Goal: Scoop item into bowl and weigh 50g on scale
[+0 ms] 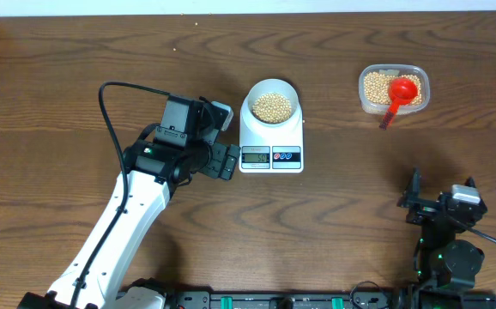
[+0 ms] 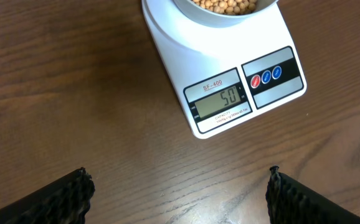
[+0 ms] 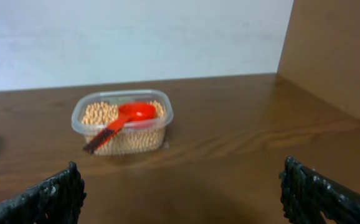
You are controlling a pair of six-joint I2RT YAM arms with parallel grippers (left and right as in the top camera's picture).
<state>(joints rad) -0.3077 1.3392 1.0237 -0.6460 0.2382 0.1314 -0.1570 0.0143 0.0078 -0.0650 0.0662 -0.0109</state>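
The white scale (image 1: 271, 142) stands mid-table with the white bowl (image 1: 271, 105) on it, filled with tan beans (image 1: 272, 106). In the left wrist view the scale (image 2: 230, 74) shows "50" on its display (image 2: 220, 99), with the bowl's (image 2: 220, 17) beans (image 2: 227, 5) at the top edge. My left gripper (image 1: 222, 142) is open just left of the scale, its fingers (image 2: 68, 196) wide apart over bare wood, holding nothing. My right gripper (image 1: 441, 202) is open near the front right, its fingers (image 3: 52, 199) spread, nothing between them.
A clear plastic container (image 1: 393, 89) of beans stands at the back right with a red scoop (image 1: 400, 93) resting in it; the right wrist view shows the container (image 3: 123, 121) and scoop (image 3: 127, 118) ahead. A wooden wall (image 3: 336, 56) rises at the right.
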